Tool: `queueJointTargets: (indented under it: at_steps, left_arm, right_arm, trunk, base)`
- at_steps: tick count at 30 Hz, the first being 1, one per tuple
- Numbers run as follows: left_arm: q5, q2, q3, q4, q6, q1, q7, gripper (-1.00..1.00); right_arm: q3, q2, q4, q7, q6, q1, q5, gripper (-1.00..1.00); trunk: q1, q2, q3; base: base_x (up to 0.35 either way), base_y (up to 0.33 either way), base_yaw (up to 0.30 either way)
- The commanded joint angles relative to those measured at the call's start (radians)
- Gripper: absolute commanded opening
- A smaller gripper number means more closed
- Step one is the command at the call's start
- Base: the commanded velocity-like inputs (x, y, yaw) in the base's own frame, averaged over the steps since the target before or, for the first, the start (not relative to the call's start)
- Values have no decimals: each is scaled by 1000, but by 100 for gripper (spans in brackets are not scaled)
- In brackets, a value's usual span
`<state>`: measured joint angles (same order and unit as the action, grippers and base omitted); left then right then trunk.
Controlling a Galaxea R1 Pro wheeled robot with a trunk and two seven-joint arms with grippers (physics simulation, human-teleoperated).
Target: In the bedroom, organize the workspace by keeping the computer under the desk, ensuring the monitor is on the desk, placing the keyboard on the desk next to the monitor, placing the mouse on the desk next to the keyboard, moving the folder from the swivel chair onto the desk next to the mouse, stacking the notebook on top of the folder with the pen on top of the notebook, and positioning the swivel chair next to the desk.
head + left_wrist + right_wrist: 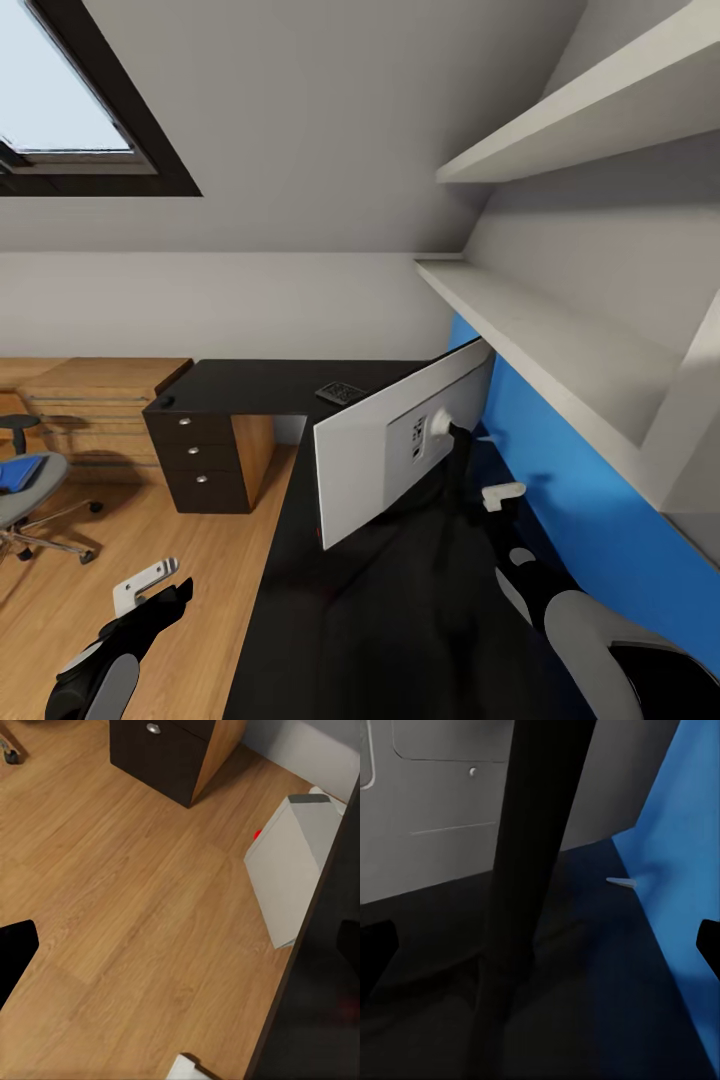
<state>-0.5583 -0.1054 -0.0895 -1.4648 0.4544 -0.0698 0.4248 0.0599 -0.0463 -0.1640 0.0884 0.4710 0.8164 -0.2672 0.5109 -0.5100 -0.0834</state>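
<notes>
**Right arm behind the monitor, screen facing away**

Nearest in the head view, the left gripper [150, 590] hangs over the wood floor [150, 540] off the desk's edge, its black fingers apart and empty. Its wrist camera looks down on the computer [289, 870], a light grey tower standing on the floor right beside the dark edge of the desk [315, 1020], with a red dot at one side; whether it sits fully beneath the top cannot be told.

The right gripper [503, 493] reaches over the black desk top [300, 600], just behind the monitor [400, 440]. The dark tips at the edges of its wrist picture look spread, with nothing between them. That camera faces the slim black stand [529, 870], upright and close ahead, with the grey back of the monitor [435, 832] beyond it and the blue back panel [682, 870] to one side. A short white stick, probably the pen [621, 881], lies on the desk against that panel.

The monitor stands on the desk, its long axis running diagonally from the near left toward the blue panel, its back toward the robot. The right arm is clearly the nearer one; my judgement is that any turning of the screen falls to it, gripping at the stand.

Farther off, the keyboard [340, 392] lies flat near the far corner. At far left the swivel chair [25, 495] stands well apart from the desk, a blue folder [20, 472] on its seat, before a light-wood cabinet [95, 400].
</notes>
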Motion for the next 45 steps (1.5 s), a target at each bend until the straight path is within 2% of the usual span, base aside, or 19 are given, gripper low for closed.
queueJointTargets:
  at_steps: [1,30,45]
  left_arm:
    - [-10,0,1,-2,3,-1,8,100]
    - [-10,0,2,-1,3,-1,8,100]
    - [-11,0,2,-2,3,-1,8,100]
  right_arm:
    - [6,0,1,4,3,1,-10,100]
    - [6,-1,1,4,3,1,-10,100]
    - [6,0,2,4,3,1,-9,100]
  trunk:
    - [0,-2,-2]
    - [0,-2,-2]
    - [0,-2,-2]
  base:
    - [-22,0,0]
    - [-38,0,0]
    - [-328,30,0]
